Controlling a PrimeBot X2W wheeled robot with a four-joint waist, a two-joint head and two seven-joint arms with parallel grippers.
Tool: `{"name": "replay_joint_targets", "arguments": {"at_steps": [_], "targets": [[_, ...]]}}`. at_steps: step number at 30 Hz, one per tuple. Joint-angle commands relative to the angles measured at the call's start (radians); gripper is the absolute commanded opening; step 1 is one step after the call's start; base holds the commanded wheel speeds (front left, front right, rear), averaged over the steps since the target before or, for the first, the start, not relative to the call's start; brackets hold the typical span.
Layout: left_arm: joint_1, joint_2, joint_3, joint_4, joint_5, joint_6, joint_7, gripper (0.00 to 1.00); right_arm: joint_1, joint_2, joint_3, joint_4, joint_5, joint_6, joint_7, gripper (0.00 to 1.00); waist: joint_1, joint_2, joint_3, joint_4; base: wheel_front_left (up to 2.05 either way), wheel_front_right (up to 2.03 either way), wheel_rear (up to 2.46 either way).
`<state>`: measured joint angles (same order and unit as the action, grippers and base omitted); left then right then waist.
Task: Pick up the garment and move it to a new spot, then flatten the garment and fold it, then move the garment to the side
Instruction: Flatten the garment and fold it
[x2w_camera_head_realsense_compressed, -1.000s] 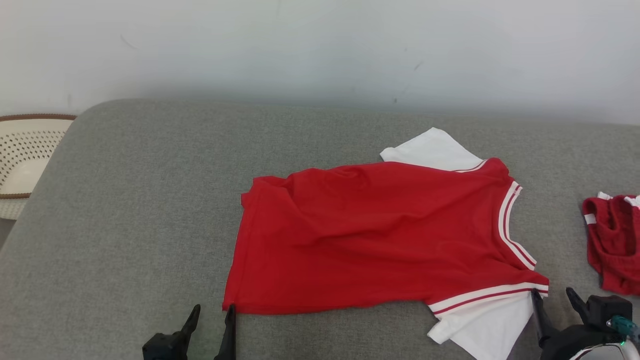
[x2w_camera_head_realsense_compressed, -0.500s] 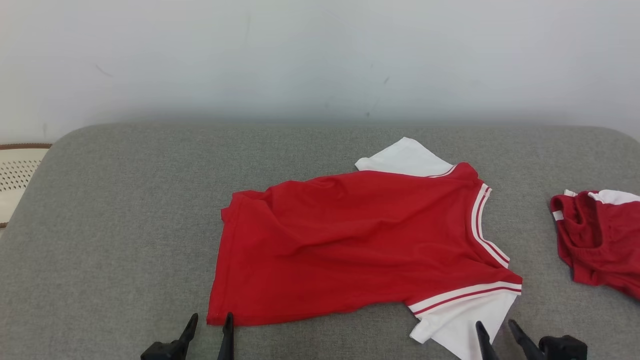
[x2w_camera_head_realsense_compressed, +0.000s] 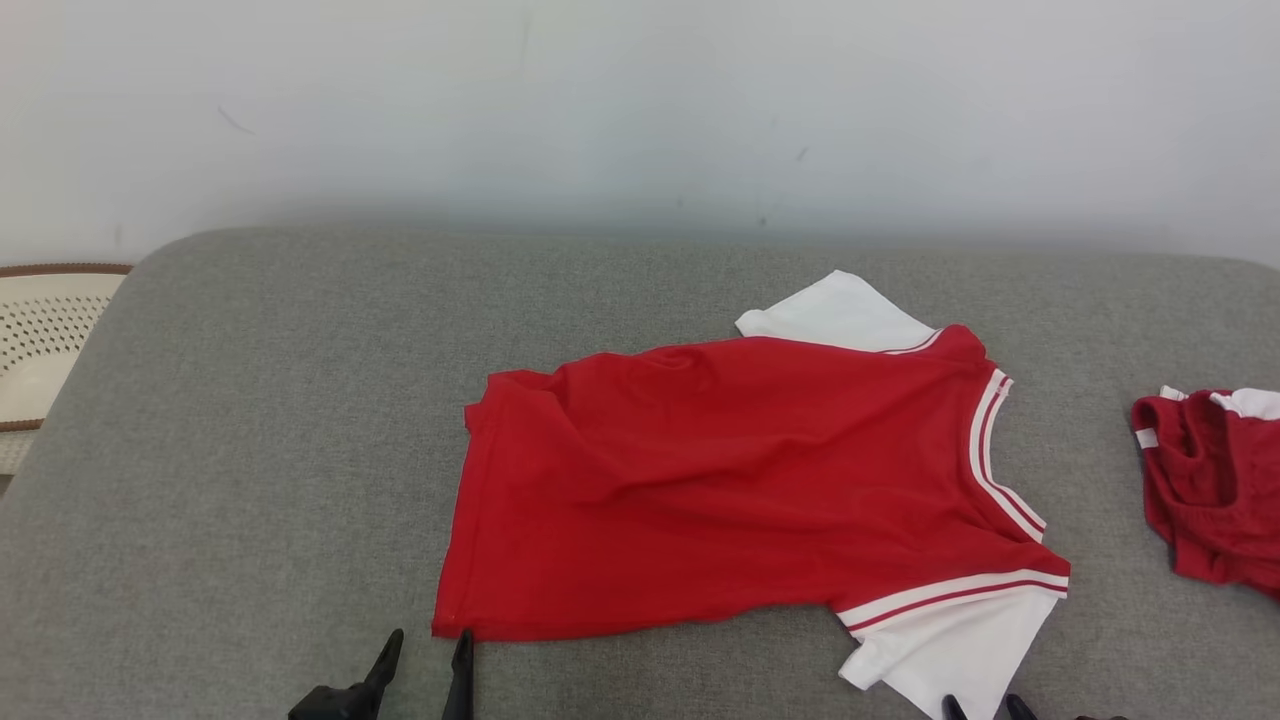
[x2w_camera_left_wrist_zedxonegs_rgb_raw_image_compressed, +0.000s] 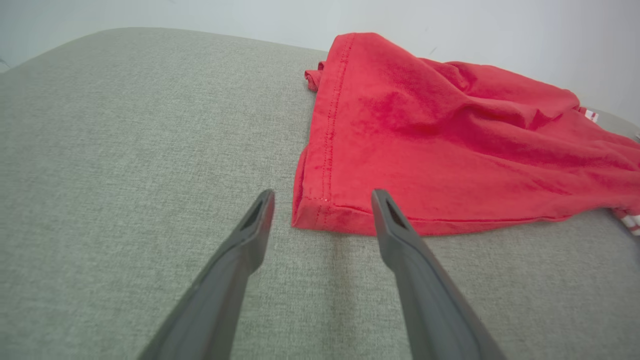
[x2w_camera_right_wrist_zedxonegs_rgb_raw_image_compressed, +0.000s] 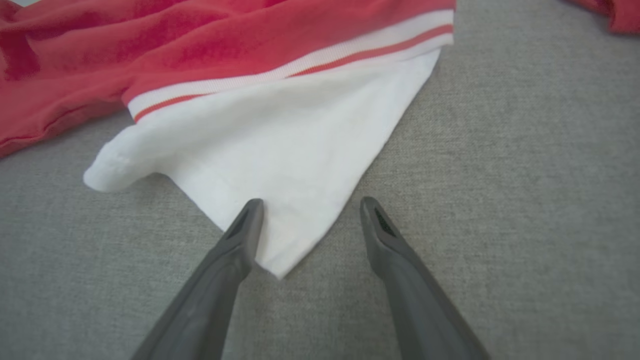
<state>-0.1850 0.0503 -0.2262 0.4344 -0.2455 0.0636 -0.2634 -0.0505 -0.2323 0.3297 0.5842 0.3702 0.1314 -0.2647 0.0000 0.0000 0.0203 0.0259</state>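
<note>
At lower left, your left gripper (x2w_camera_head_realsense_compressed: 429, 638) stood wide open and empty, its tips framing the hem corner (x2w_camera_left_wrist_zedxonegs_rgb_raw_image_compressed: 310, 220) of the garment (x2w_camera_head_realsense_compressed: 740, 480), which lay lengthwise left to right mid-frame (collar rightward). At lower right, the right gripper (x2w_camera_head_realsense_compressed: 980, 704), equally open, bracketed the white sleeve (x2w_camera_right_wrist_zedxonegs_rgb_raw_image_compressed: 280, 150) tip.

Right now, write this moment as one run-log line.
garment: spread, unfolded | left gripper: open, at hem corner | right gripper: open, at white sleeve tip
</note>
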Motion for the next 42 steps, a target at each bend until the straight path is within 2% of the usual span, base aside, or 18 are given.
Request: {"name": "replay_joint_targets", "arguments": {"at_steps": [1,4,5,6,9,12,21,27,28,29,37,42], "targets": [[0.015,0.001,0.004,0.003,0.004,0.001,-0.001,1.00,0.010,0.009,-0.012,0.025,-0.009,-0.002,0.002,1.00,0.0000,0.0000,0.002,0.003,0.00,0.00,0.00],[0.015,0.001,0.001,0.002,0.000,0.004,-0.001,1.00,-0.002,0.036,-0.006,0.068,-0.014,-0.002,0.007,1.00,0.0000,0.0000,0.005,0.005,0.00,0.00,0.00],[0.015,0.001,0.000,0.002,-0.001,0.006,-0.001,1.00,-0.003,0.041,0.007,0.084,-0.019,-0.001,0.008,0.81,0.0000,0.0000,0.005,0.005,0.00,0.00,0.00],[0.013,0.001,0.000,0.003,-0.003,0.006,-0.001,1.00,-0.009,0.047,0.022,0.101,-0.018,-0.001,0.009,0.00,0.0000,0.0000,0.006,0.005,0.00,0.00,0.00],[0.003,0.001,0.000,0.002,-0.004,0.006,-0.001,1.00,-0.022,0.045,0.041,0.127,-0.003,-0.001,0.011,0.00,0.0000,0.0000,0.010,0.004,0.00,0.00,0.00],[-0.001,0.001,0.006,-0.002,-0.003,0.008,-0.001,1.00,-0.026,0.017,0.016,0.130,0.007,-0.002,0.010,0.00,0.0000,0.0000,0.011,-0.003,0.00,0.00,0.00],[0.028,0.001,0.017,0.007,-0.011,0.010,-0.001,1.00,0.031,-0.052,-0.083,0.074,-0.019,-0.004,0.004,0.00,0.0000,0.0000,-0.008,-0.038,0.00,0.00,0.00],[0.023,0.001,0.022,0.018,-0.015,0.009,-0.001,1.00,0.054,-0.064,-0.084,0.044,-0.001,-0.002,0.002,0.00,0.0000,0.0000,-0.013,-0.063,0.00,0.00,0.00],[0.024,0.001,0.023,0.021,-0.014,0.008,-0.001,1.00,0.054,-0.063,-0.082,0.037,0.004,-0.002,0.001,0.34,0.0000,0.0000,-0.014,-0.066,0.00,0.00,0.00],[0.025,0.001,0.023,0.023,-0.014,0.007,-0.001,1.00,0.052,-0.061,-0.080,0.026,0.011,-0.002,0.001,1.00,0.0000,0.0000,-0.015,-0.070,0.00,0.00,0.00],[0.043,0.001,0.046,0.014,0.016,0.021,-0.001,1.00,0.064,-0.052,-0.117,-0.115,-0.022,-0.002,0.001,1.00,0.0000,0.0000,-0.025,-0.087,0.00,0.00,0.00],[0.066,0.001,0.076,-0.010,0.043,0.025,-0.001,1.00,0.061,-0.024,-0.155,-0.220,-0.078,-0.002,0.001,1.00,0.0000,0.0000,-0.037,-0.095,0.00,0.00,0.00]]}}
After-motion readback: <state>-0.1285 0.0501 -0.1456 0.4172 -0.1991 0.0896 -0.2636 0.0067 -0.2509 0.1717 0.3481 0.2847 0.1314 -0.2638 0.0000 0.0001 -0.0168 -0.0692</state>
